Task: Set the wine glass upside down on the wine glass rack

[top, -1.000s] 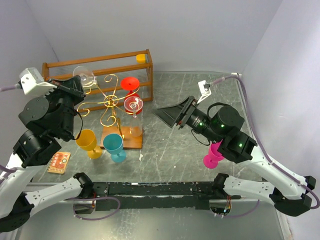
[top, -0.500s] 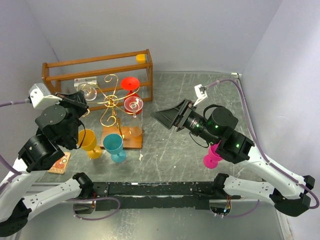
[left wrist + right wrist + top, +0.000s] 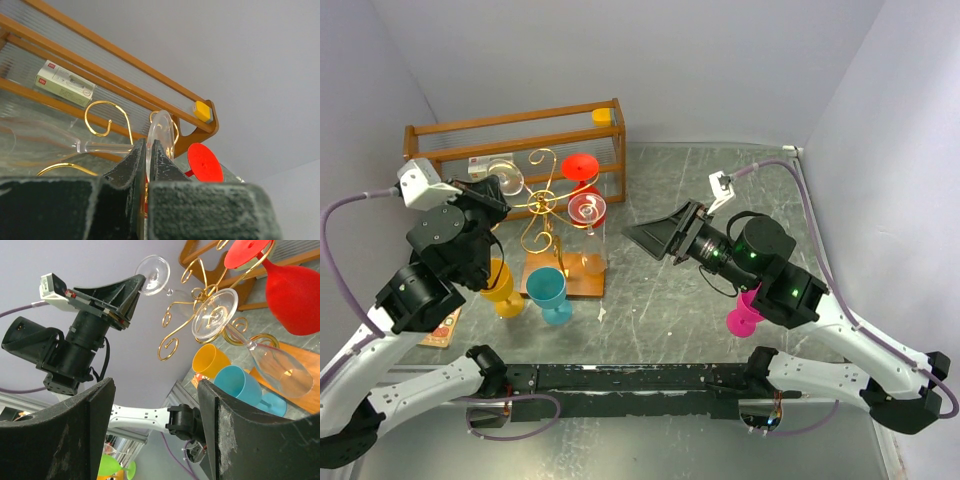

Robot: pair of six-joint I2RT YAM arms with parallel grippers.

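A clear wine glass (image 3: 162, 134) lies sideways in the air, its stem (image 3: 102, 146) pointing left in the left wrist view. My left gripper (image 3: 148, 146) is shut on the glass's round foot (image 3: 506, 179), just left of the gold wire wine glass rack (image 3: 542, 205), which stands on a small wooden base (image 3: 575, 283). One gold hook (image 3: 102, 117) curls just behind the stem. A second clear glass (image 3: 587, 210) and a red one (image 3: 580, 165) hang upside down on the rack. My right gripper (image 3: 650, 232) is open with nothing between its fingers, to the right of the rack.
An orange-brown wooden crate (image 3: 515, 125) stands behind the rack, with a small white box (image 3: 65, 82) and a yellow block (image 3: 202, 111) in it. A yellow cup (image 3: 495, 285) and a teal cup (image 3: 548, 290) stand at the base's front. A pink glass (image 3: 748, 312) sits under my right arm.
My left arm has lowered the clear glass to the rack's left arms. My right gripper has moved slightly down and stays open.
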